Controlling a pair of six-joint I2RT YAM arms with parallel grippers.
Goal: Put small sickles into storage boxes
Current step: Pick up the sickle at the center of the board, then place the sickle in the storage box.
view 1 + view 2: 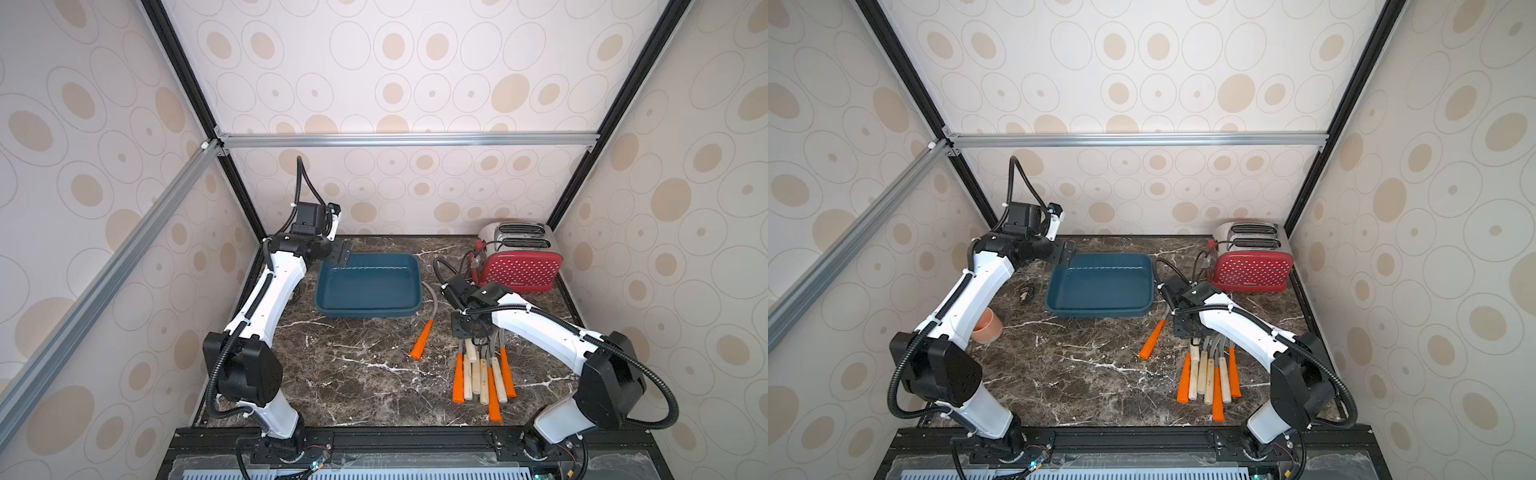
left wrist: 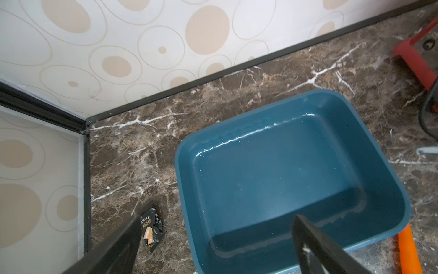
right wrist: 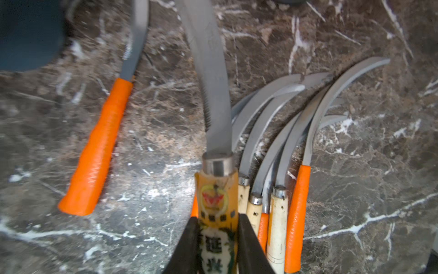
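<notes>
One wooden-handled sickle (image 3: 213, 95) is clamped by the right claw (image 3: 217, 219), the right arm (image 1: 536, 328) being folded down over the pile of sickles (image 1: 482, 374) on the table (image 1: 353, 374) near the tray (image 1: 368, 311). The left arm (image 1: 270, 299) is stretched forward, the left claw (image 2: 222, 212) spread wide above the tray's corner.

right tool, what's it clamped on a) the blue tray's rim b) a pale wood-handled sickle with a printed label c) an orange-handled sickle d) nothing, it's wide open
b: in the right wrist view the right tool has both fingers pressed on the labelled handle of a wood-handled sickle, while the lone orange-handled sickle lies apart from it, untouched.
</notes>
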